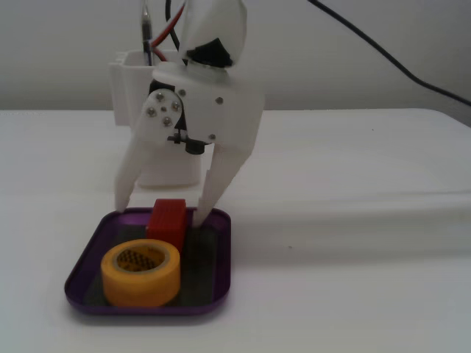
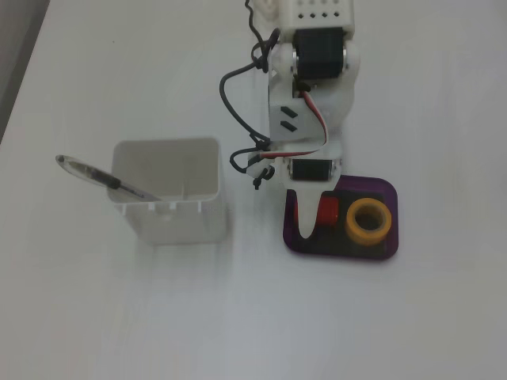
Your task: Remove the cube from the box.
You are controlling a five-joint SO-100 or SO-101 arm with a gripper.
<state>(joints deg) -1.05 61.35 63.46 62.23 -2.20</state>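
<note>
The red cube (image 1: 168,219) sits at the back of the purple box (image 1: 219,283), behind a yellow tape roll (image 1: 141,272). My white gripper (image 1: 160,213) is open and lowered into the box, its two fingers standing either side of the cube. The right finger (image 1: 210,195) is close beside the cube; the left finger (image 1: 126,184) stands apart near the box's rim. In the other fixed view the gripper (image 2: 307,210) reaches down from the top over the box (image 2: 390,247), and one finger partly covers the cube (image 2: 327,212).
A tall white container (image 2: 198,162) with a pen (image 2: 101,177) in it stands left of the box in a fixed view, and behind the arm in the other fixed view (image 1: 125,81). The tape roll (image 2: 368,220) sits in the box's front half. A black cable (image 1: 397,62) runs at the upper right.
</note>
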